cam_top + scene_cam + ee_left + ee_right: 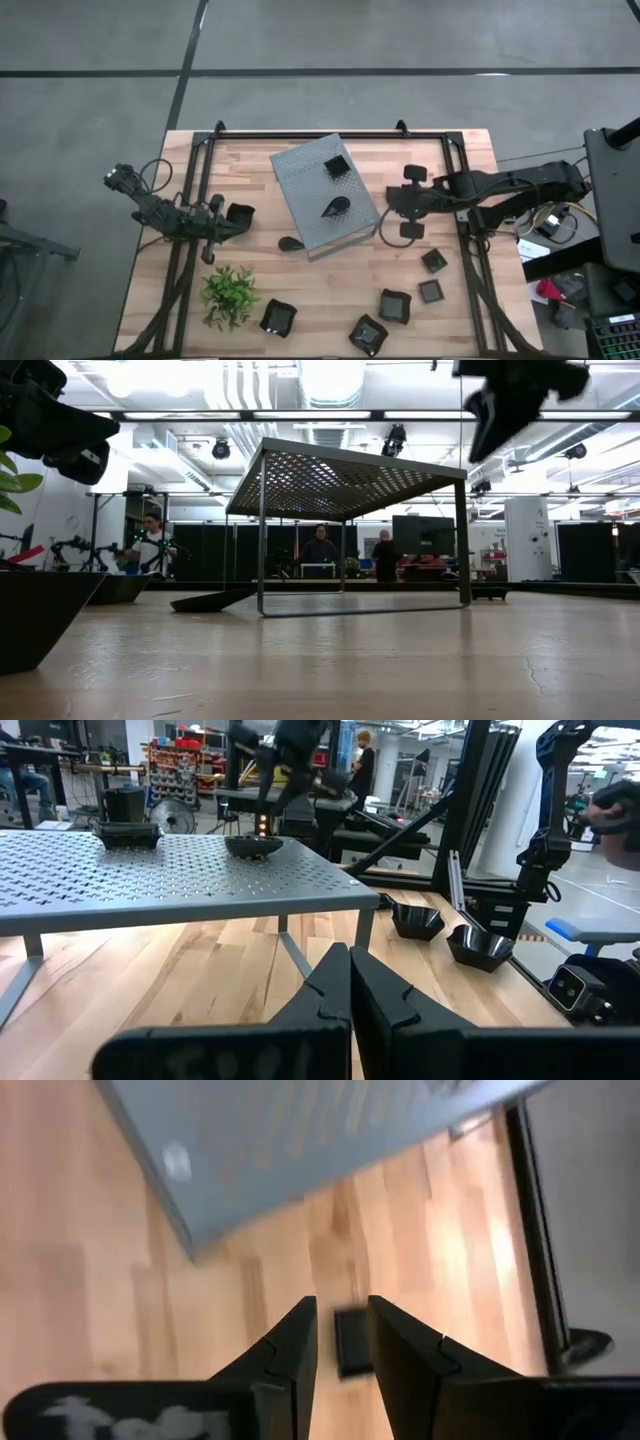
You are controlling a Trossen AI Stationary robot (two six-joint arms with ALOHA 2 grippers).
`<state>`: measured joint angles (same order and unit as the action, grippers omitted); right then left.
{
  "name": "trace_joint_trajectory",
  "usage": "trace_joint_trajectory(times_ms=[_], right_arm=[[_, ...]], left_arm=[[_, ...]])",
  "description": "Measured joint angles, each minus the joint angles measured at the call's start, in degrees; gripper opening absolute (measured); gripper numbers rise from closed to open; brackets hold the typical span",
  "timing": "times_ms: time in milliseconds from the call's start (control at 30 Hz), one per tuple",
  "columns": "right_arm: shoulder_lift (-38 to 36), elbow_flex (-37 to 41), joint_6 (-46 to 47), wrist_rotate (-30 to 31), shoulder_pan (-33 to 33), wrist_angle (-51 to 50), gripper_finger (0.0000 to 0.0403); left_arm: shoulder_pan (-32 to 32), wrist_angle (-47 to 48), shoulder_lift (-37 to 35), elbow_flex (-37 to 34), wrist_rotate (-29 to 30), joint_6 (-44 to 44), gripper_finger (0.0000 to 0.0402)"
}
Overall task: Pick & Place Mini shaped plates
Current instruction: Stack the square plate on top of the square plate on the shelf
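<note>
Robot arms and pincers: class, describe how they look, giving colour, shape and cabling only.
Both arms are dark, jointed and slim, with black cables trailing at their bases. The left pincer has two black, angular, wedge-shaped fingers. The right pincer has the same black tapered fingers with stepped inner edges, on a bar bearing faint white lettering.

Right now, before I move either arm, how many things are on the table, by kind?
Glossy black square dishes: 8
Glossy black leaf-shaped dishes: 2
Green leafy plant: 1
Grey perforated metal stand: 1
Total: 12
</note>
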<state>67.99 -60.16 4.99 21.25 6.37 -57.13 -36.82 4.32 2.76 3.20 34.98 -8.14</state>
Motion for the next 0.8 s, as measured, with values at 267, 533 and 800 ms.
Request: trace_joint_trajectory(times_ms=[267, 533, 800], right_arm=[[0.00, 8.54, -2.19, 1.79, -0.02, 5.97, 0.0072], [0.03, 15.90, -1.89, 5.91, -1.48, 11.70, 0.0072], [0.15, 21.28, -3.92, 5.88, -2.90, 18.75, 0.0089]], left_arm=[[-0.02, 0.00, 0.00, -0.02, 0.00, 0.00, 0.0000], [0.00, 0.00, 0.00, 0.00, 0.01, 0.00, 0.0000], [0.00, 0.00, 0.00, -0.02, 0.00, 0.00, 0.0000]])
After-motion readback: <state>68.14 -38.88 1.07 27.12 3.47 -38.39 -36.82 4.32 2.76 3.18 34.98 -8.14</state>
